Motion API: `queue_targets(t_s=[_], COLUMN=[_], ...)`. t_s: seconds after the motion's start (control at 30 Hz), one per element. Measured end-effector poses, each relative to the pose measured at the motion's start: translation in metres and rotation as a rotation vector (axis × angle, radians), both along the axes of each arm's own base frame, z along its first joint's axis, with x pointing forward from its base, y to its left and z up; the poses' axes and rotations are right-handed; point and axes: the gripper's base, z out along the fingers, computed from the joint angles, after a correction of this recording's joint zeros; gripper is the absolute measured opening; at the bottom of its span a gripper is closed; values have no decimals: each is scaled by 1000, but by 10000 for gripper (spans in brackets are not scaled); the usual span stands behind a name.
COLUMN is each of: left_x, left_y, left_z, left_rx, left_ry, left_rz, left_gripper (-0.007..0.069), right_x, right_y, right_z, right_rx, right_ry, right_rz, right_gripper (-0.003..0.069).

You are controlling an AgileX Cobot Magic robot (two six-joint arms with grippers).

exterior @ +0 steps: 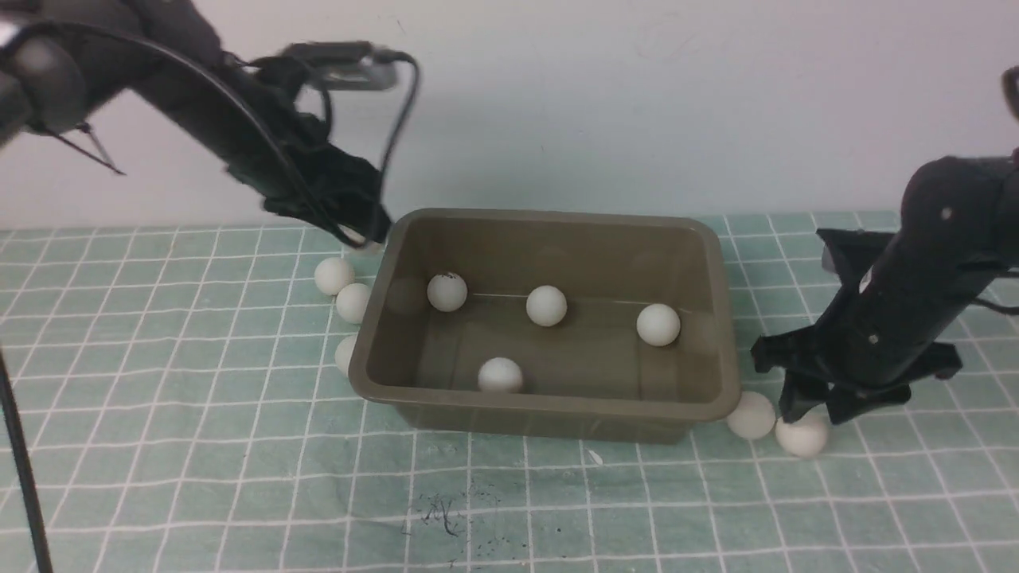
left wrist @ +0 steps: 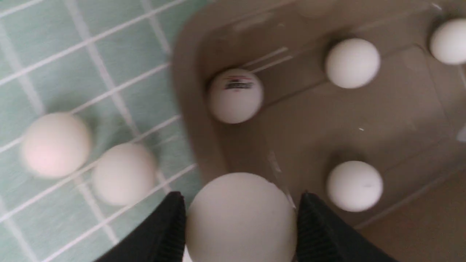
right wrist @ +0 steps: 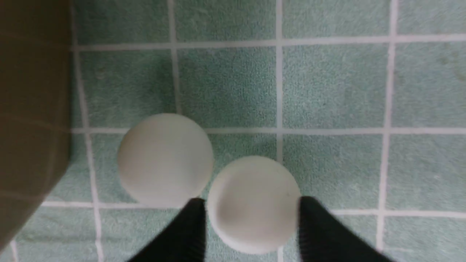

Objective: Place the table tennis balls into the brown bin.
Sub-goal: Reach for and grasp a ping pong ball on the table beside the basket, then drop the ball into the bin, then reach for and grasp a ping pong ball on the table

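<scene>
Near the upper left of the front view the left gripper point(left wrist: 241, 203) hangs over the upper-left corner of the brown bin point(exterior: 605, 402). Both pads look pressed against a carried table tennis ball point(left wrist: 240, 222), which sits right at the corner wall and not over the open floor. Four table tennis balls already lie inside the bin point(exterior: 447, 291) point(exterior: 546, 305) point(exterior: 658, 324) point(exterior: 500, 374). Three more wait on the green gridded mat point(exterior: 199, 398) beside the bin's left wall point(exterior: 333, 275) point(exterior: 353, 302) point(exterior: 345, 352). The drop would probably go best if the arm moved a little toward the middle of the bin and released low, so the light ball lands on the floor and does not clip the rim and hop out. At the lower right of the front view the right gripper point(right wrist: 252, 201) is down at the mat with its fingers on either side of another ball point(right wrist: 253, 214). I cannot tell whether they already squeeze it or only flank it. A neighbouring ball point(right wrist: 165, 160) lies just beside it, towards the bin's corner, so one finger has to work in the narrow space between the two. A slow, centred close and a straight lift should keep that neighbour from being flicked away across the mat
</scene>
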Motion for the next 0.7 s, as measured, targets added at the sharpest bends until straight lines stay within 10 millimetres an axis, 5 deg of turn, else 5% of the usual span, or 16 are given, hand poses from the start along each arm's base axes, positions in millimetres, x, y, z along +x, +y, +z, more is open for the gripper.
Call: queue_targets(t_s=[0.1,0.2,0.27,0.33,0.43,0.53,0.7], left_x=[-2,-3,-2,2,4,2,-2], left_y=[-30,-47,-48,-44,-27,9,71], left_z=[-21,-41,-40,-29,-2,31,44], left_rx=[20,72,97,129,181,208,204], left_ry=[38,75,86,74,55,6,15], left_rz=[-90,-96,-62,-3,71,153,296], left_gripper=[360,466,524,526,358,88,0], right_x=[2,5,6,6,5,2,-1], right_y=[0,1,1,0,-3,-9,-12], right_z=[-9,-14,-14,-13,-13,-11,16], right_rx=[-4,-5,-4,-14,-48,-74,-62], right_ry=[19,13,7,8,29,55,-26], right_rz=[0,-2,-2,5,26,30,26], right_gripper=[483,521,475,336,322,328,328])
